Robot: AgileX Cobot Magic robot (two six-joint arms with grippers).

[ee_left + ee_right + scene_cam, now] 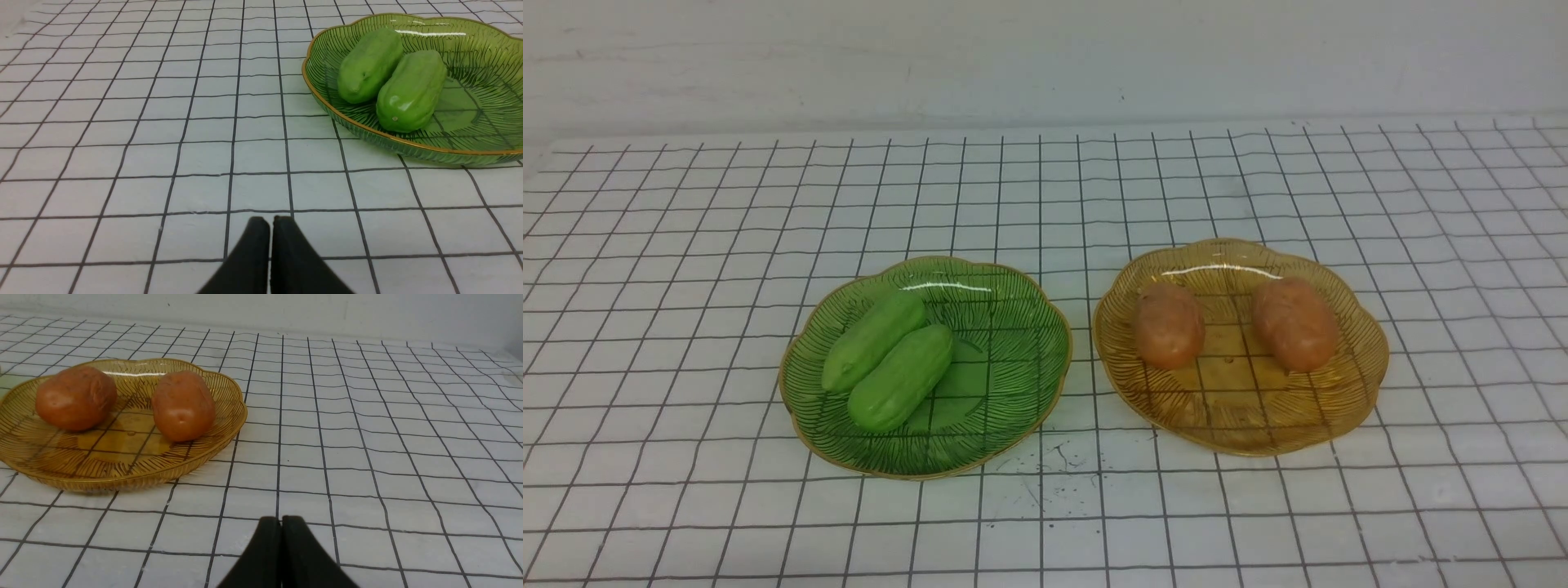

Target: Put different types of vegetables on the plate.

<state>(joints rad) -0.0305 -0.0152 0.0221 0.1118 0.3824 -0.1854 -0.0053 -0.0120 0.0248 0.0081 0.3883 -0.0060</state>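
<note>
Two light-green cucumbers [874, 339] [900, 377] lie side by side in a green glass plate [1013, 359] left of centre. Two orange-brown potatoes [1170, 325] [1295, 323] lie apart in an amber glass plate [1241, 416] right of centre. Neither gripper shows in the front view. In the left wrist view my left gripper [271, 220] is shut and empty over bare cloth, short of the green plate [327, 102] and its cucumbers [369, 65] [410, 90]. In the right wrist view my right gripper [281, 520] is shut and empty, short of the amber plate [122, 473] and potatoes [76, 397] [183, 405].
A white cloth with a black grid [1045, 506] covers the table. A pale wall [1045, 57] runs along the far edge. Small dark specks mark the cloth [1054, 465] in front of the gap between the plates.
</note>
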